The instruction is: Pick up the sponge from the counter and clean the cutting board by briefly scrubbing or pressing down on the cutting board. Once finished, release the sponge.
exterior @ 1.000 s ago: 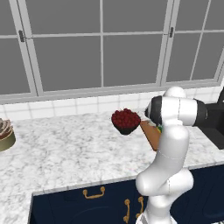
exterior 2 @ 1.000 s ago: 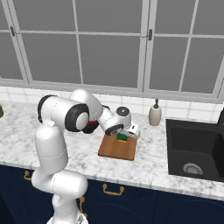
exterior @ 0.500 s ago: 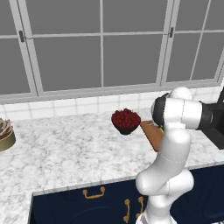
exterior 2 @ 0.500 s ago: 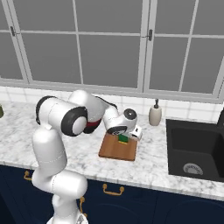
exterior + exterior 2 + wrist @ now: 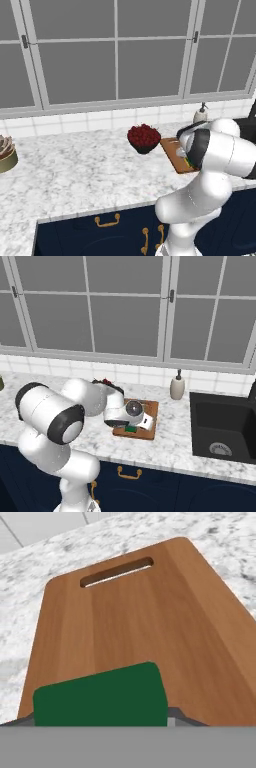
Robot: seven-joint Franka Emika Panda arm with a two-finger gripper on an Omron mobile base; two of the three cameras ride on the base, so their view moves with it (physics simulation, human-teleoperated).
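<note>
Currently: gripper jaws clamp the sponge.
Sponge sits low over the cutting board; handle slot at 12 o'clock.

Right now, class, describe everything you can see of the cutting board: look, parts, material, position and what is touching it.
The cutting board is a flat, rectangular slab of brown wood with visible grain and rounded corners. A narrow handle slot is cut through near its far end in the hand view. It lies flat on the marbled counter, between the bowl of red fruit and the sink. The green sponge sits over its near end, with the gripper low above it; actual contact cannot be confirmed.
</note>
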